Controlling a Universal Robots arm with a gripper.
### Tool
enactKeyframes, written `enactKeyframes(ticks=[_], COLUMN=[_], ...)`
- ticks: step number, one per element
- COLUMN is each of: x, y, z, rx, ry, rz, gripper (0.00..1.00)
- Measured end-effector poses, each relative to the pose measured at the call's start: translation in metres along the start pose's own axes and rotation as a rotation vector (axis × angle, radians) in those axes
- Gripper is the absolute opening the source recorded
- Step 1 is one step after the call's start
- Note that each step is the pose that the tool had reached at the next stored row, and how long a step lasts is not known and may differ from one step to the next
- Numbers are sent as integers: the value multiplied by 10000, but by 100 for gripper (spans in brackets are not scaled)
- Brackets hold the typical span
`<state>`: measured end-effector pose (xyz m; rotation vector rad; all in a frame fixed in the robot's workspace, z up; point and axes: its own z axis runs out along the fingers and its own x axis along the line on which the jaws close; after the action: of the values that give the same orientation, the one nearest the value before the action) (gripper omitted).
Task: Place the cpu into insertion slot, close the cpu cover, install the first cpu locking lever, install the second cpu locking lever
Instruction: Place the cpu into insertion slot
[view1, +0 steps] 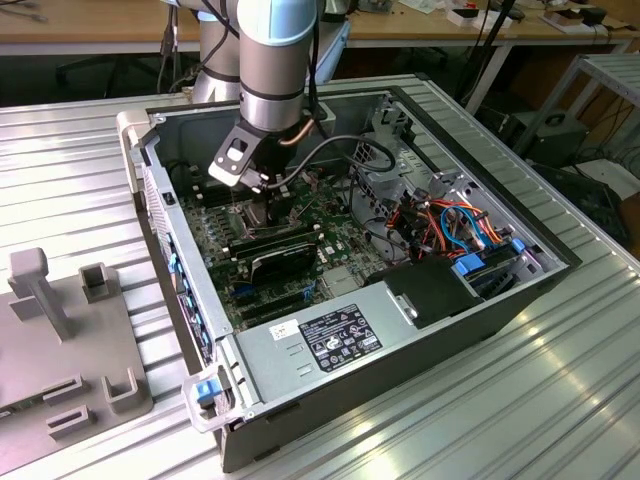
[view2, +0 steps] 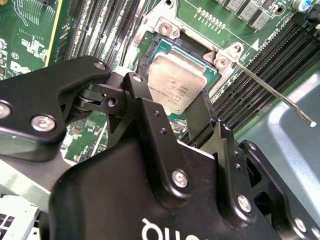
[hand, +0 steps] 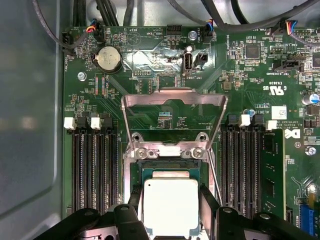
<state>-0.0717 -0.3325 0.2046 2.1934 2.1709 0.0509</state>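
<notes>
- Gripper (hand: 171, 196) is pinching the cpu (hand: 171, 212), with fingers (hand: 207, 200) pressing on two opposite edges.
- Cpu is sitting low over the slot (hand: 170, 167); can't tell if it's seated.
- Cover (hand: 174, 94) is standing flipped open, just behind the slot.
- Lever (view2: 270, 90) is sticking out free beside the slot.
- Arm is reaching down into the open case (view1: 195, 290).

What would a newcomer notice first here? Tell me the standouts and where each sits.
The silvery chip stands out, gripped by the black end effector at the socket on the green board. Next to the socket, the metal cover stands swung open at its hinge. In the exterior view, the arm reaches down into the open computer case.
</notes>
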Motion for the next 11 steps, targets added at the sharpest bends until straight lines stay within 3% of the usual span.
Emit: enactKeyframes(ticks=[11], x=[-1], y=[2], z=[30], rx=[1], ry=[-2], rz=[27], gripper=[55])
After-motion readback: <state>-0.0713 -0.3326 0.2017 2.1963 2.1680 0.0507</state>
